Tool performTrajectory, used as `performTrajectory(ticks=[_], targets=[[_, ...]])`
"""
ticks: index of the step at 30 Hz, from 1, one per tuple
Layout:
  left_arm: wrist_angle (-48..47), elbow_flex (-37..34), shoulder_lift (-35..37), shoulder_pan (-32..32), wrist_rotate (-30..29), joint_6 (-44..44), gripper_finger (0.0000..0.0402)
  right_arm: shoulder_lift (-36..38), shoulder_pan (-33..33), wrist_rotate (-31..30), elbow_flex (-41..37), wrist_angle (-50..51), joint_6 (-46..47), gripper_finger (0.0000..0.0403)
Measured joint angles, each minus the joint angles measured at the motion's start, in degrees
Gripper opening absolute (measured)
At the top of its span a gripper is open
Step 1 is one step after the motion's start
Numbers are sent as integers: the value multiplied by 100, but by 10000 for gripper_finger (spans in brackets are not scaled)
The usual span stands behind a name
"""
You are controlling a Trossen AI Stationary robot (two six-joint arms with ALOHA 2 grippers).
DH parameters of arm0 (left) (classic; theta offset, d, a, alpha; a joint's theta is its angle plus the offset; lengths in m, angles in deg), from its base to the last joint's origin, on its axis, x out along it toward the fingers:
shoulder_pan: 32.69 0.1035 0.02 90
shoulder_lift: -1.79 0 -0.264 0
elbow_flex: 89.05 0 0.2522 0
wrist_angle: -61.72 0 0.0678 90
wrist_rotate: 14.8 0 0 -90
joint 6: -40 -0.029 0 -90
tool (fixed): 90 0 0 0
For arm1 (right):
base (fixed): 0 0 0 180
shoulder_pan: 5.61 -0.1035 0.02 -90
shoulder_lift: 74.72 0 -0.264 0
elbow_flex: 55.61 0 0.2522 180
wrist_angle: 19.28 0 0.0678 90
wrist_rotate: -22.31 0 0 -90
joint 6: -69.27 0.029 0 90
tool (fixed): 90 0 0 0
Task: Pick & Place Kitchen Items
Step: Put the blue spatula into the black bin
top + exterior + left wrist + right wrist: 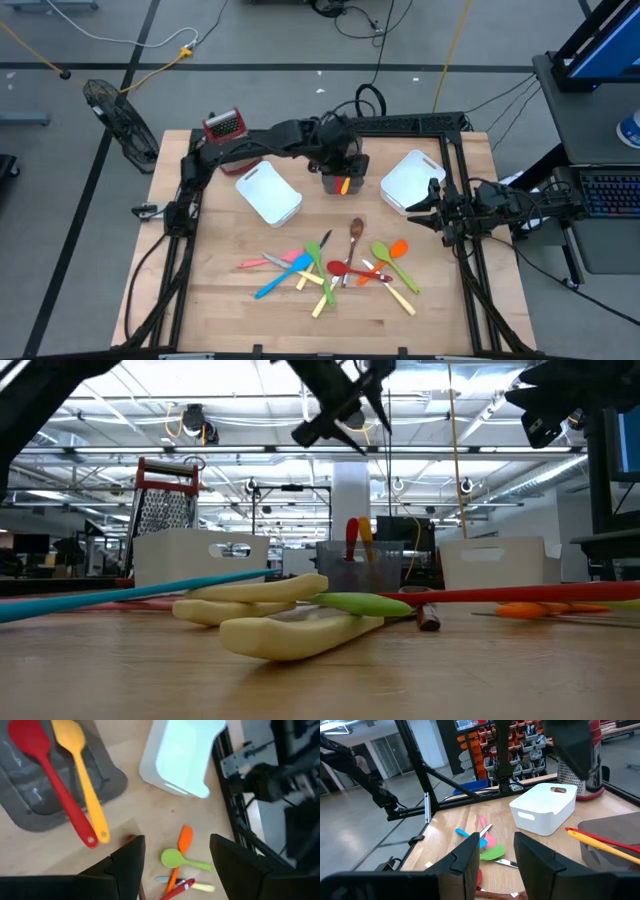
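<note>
The left gripper (343, 172) hangs over the grey bin (339, 184) with its fingers apart, holding nothing (a red spatula (52, 779) and a yellow spoon (83, 779) stand in that bin). The other kitchen items (335, 267) lie on the worktop (240, 310). The right gripper (424, 207) waits beside a white bin (409, 181), fingers apart.

No legible text, label, brand or number anywhere. Grey bin (55, 780) shows faint embossed marks on its floor (too blurred to read). Shelf stock in the room behind likewise unreadable.
</note>
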Motion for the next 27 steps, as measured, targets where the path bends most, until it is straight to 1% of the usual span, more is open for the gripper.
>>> performTrajectory(ticks=[5, 8, 14, 16, 20, 22, 24, 27], targets=[[-69, 0, 205, -429, -462, -586, 230, 0, 0, 14, 0, -4, 1, 114], [-27, 4, 266, -699, -743, -759, 230, 0, 0, 8, 0, -13, 0, 114], [-85, 2, 270, -1135, -885, -846, 230, 0, 0, 6, 0, -22, 2, 114], [-74, 2, 270, -1257, -1159, -810, 230, 0, 0, 6, 0, -22, 2, 114], [-33, 2, 270, -1509, -2004, -827, 230, 0, 0, 4, 0, -17, 2, 114], [-32, 2, 268, -1615, -2337, -827, 230, 0, 0, 2, 0, 1, 2, 114], [-30, 1, 270, -1700, -2455, -829, 230, -4, 0, 2, 0, 1, 2, 114], [-39, 0, 268, -1792, -2457, -824, 230, -20, 0, 2, 0, -6, 2, 114]])
